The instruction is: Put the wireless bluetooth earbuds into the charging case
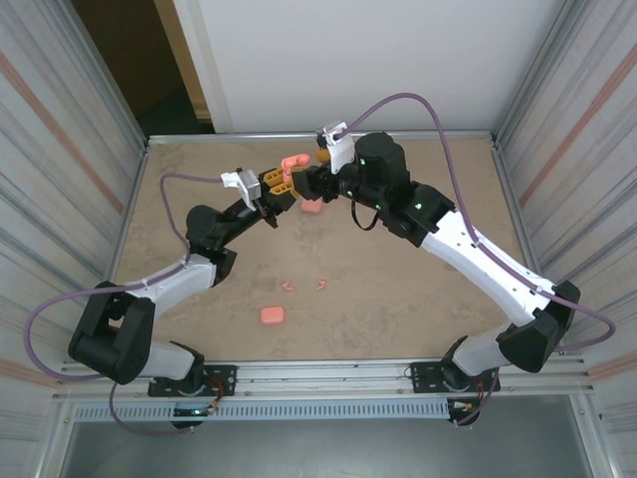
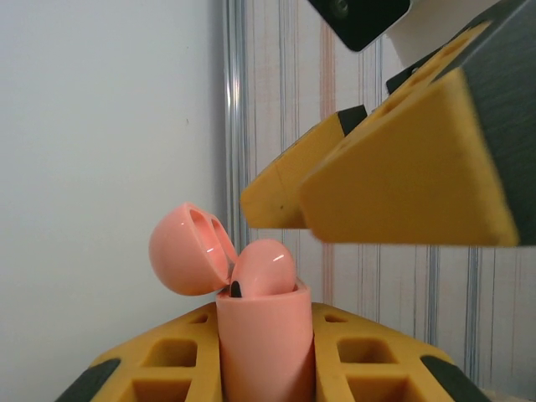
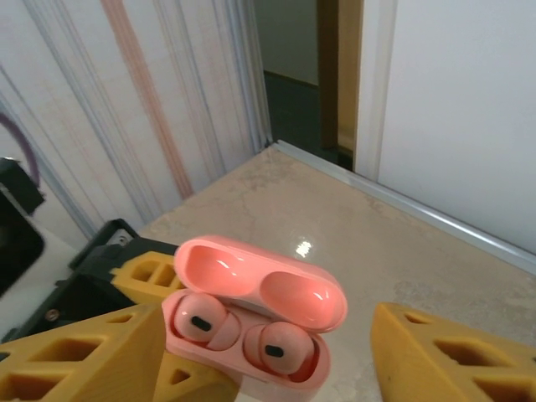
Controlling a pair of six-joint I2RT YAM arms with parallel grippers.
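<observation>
From above, the left claw (image 1: 274, 189) and right claw (image 1: 307, 181) crowd so close that the charging case (image 1: 292, 162) shows little beyond its lid, and a pink lump (image 1: 312, 205) on the counter (image 1: 398, 299) sits half under the right claw. One earbud (image 1: 288, 286) and a second earbud (image 1: 321, 284) are too small to read. On the left wrist camera the case's base runs off the bottom edge, and the right claw's fingers (image 2: 402, 167) blur.

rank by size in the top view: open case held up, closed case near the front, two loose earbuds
1-2. open case and closed case: about alike, and the open one sits nearer the camera
3. loose earbuds: smallest, alike
</observation>
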